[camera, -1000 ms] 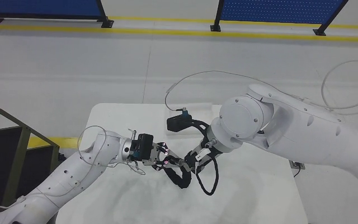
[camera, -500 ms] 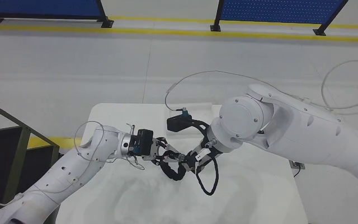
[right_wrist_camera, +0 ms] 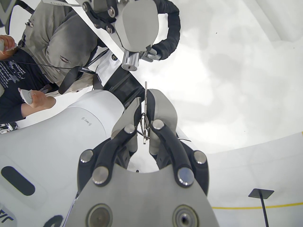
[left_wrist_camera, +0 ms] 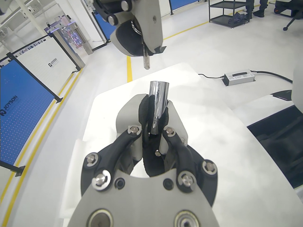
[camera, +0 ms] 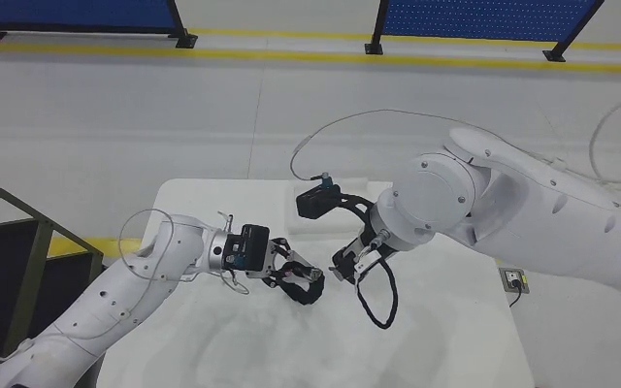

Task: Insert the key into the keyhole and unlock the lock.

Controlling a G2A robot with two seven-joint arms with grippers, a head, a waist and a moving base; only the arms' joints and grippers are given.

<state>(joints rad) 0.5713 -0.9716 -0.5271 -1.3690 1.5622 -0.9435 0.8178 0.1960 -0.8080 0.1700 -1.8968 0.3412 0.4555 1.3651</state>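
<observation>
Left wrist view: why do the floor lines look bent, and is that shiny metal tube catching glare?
Left wrist view: the yellow floor lines bow toward the edges, likely wide-lens distortion; the chrome lock carries bright reflected streaks down its side. Right wrist view: the metal around the keyhole gleams too, and the yellow line on the floor curves the same way.

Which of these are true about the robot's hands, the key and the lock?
1. The left hand grips the shiny lock. True.
2. The key is already inside the lock. False: its tip is short of the keyhole, with a gap between them.
3. The right hand grips the key. True.
4. The lock lies flat on the table. False: it is held up above the table.
</observation>
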